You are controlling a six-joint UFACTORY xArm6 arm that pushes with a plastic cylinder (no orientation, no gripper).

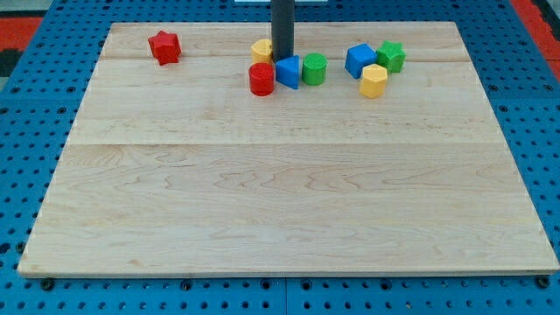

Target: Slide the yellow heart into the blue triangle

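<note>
The yellow heart (261,50) lies near the top middle of the wooden board, partly hidden behind the rod. The blue triangle (288,72) sits just to its lower right, close to it. My tip (282,58) comes down from the view's top and ends between the two, right of the yellow heart and at the blue triangle's upper edge. A red cylinder (262,79) touches the blue triangle's left side, below the yellow heart. A green cylinder (314,68) stands against the blue triangle's right side.
A red star (164,46) lies at the top left. A blue cube (360,60), a green star (391,56) and a yellow hexagon (374,80) cluster at the top right. The wooden board (280,192) rests on a blue pegboard.
</note>
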